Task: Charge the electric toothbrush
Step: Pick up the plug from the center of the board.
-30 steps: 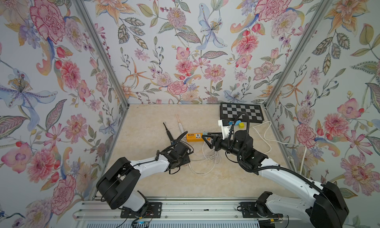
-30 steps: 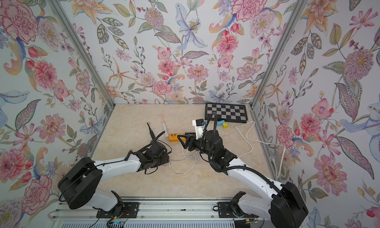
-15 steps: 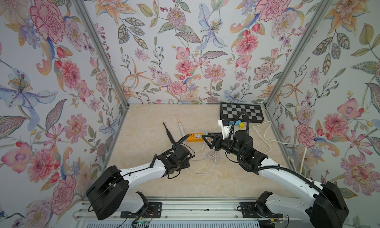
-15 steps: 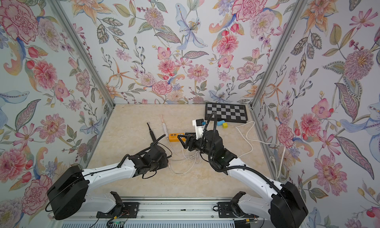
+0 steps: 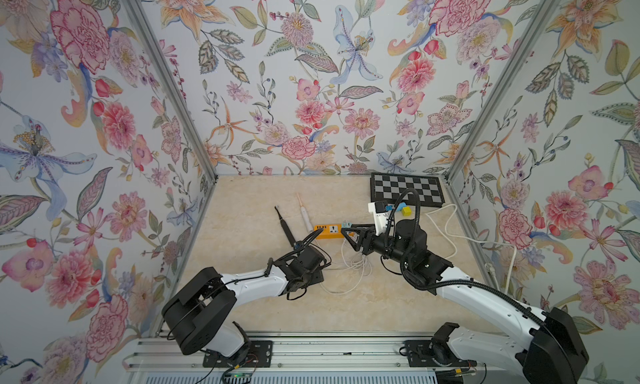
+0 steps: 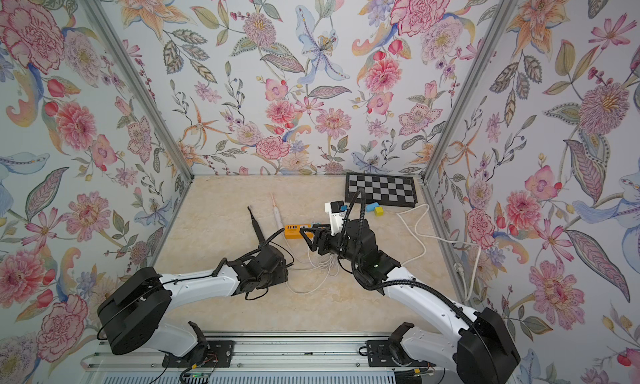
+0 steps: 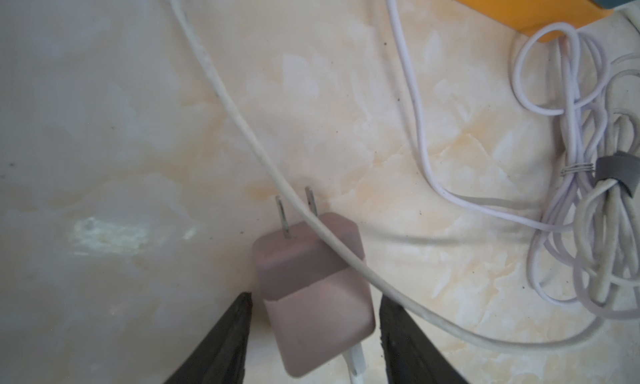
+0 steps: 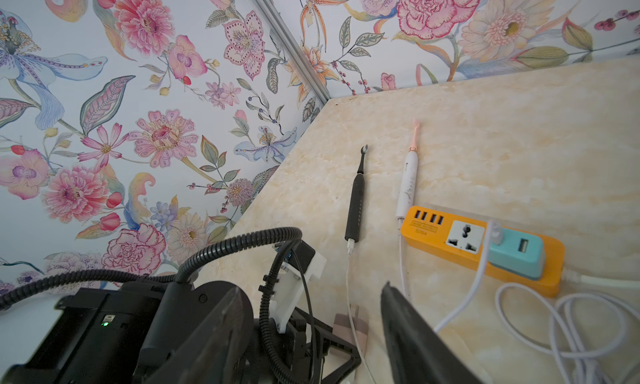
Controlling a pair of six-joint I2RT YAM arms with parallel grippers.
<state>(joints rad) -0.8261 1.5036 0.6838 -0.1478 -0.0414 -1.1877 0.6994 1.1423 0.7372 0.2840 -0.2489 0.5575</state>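
At bench [image 5: 242,209] level on the left, we see the left tool [image 7: 316,297] released, its fingers [image 7: 228,330] either side of the mauve adapter [image 7: 308,261], a white cable [image 7: 242,122] draped across it. Farther back lie a black brush [image 5: 286,226] and, beside it, the white toothbrush [image 5: 304,217], its base by the orange strip [image 5: 329,232]. Rightward, the right tool [image 5: 347,237] hangs released and empty, high above the bench.
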